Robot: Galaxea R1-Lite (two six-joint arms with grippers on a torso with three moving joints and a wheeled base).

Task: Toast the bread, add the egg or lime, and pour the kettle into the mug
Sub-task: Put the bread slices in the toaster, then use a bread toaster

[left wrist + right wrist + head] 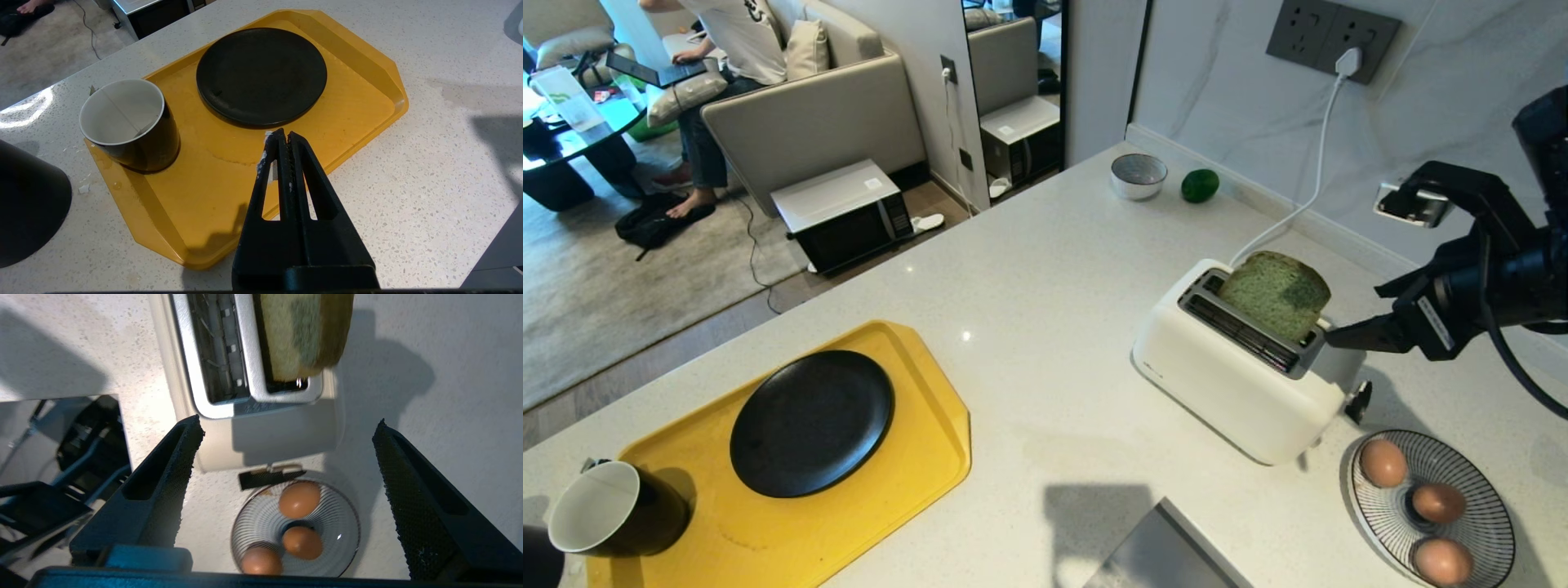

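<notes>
The pale green bread (1274,294) (304,335) stands upright in the rear slot of the white toaster (1233,384) (261,433), its upper half sticking out. My right gripper (1352,314) (288,422) hovers open just beside the toaster's right end, holding nothing. Three brown eggs (1383,463) (299,499) lie in a striped dish (1486,523). The lime (1200,185) sits at the back of the counter. The mug (600,510) (122,118) stands on the yellow tray's corner, with the black kettle (24,204) beside it. My left gripper (284,132) is shut and empty above the tray.
The yellow tray (915,359) carries a black plate (811,423). A grey bowl (1138,175) sits next to the lime. The toaster's lever (1357,403) faces the egg dish, and its white cord runs to the wall socket. A metal slab (1160,547) lies at the front edge.
</notes>
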